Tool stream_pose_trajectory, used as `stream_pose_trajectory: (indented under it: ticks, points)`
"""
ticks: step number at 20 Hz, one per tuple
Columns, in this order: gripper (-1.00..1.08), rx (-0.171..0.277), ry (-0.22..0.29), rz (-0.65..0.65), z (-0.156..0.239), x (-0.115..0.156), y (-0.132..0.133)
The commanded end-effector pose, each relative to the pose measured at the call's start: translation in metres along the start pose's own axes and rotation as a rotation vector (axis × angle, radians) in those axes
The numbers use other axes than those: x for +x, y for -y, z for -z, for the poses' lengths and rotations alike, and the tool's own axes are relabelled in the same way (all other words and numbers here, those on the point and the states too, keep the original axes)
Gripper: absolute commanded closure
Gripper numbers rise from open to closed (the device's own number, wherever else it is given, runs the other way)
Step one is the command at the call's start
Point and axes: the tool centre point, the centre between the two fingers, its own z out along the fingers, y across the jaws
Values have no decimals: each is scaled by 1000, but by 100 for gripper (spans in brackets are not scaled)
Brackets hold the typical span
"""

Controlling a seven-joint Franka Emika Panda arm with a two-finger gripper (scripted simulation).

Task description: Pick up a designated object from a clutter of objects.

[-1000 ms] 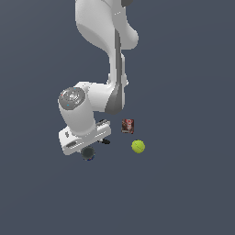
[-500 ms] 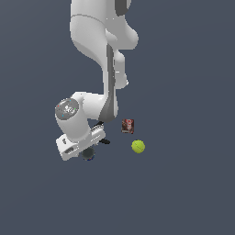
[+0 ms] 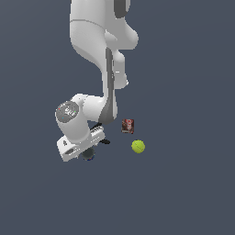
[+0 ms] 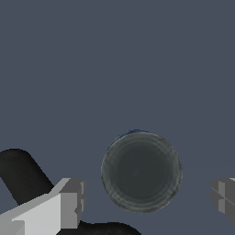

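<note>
We see the arm (image 3: 98,50) reaching down from the top of the exterior view, its white links folding at a joint and ending in a wrist that leans toward the exterior view's left, low over the grey floor (image 3: 183,183). The gripper (image 4: 147,202) hangs beneath that wrist; in the exterior view we can make out only its white body and a dark patch below it. In the wrist view we find its two fingers (image 4: 71,204) spread wide apart, one on each side of the can (image 4: 141,171), with clear floor showing between each finger and the can's rim. Neither finger touches the can, and the gripper has hold of nothing. We look straight down onto the can's dark grey round top, with a thin sliver of blue side just visible at its edge. In the exterior view the can shows only as a dark bluish spot under the hand. A black clamp (image 4: 23,174) lies just beside one finger. Well apart from the hand, toward the exterior view's right, we see the dark-red box (image 3: 128,125) and, near it, the yellow-green ball (image 3: 138,146).
</note>
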Motion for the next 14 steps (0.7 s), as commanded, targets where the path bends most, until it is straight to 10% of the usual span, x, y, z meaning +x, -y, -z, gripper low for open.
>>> stream_pose_trajectory:
  ticks: [1, 12, 13, 14]
  points:
    - [-92, 1, 1, 1, -9, 0, 1]
    - [-92, 1, 0, 3, -44, 0, 0]
    - [108, 1, 0, 3, -44, 0, 0]
    - [108, 1, 0, 3, -44, 0, 0]
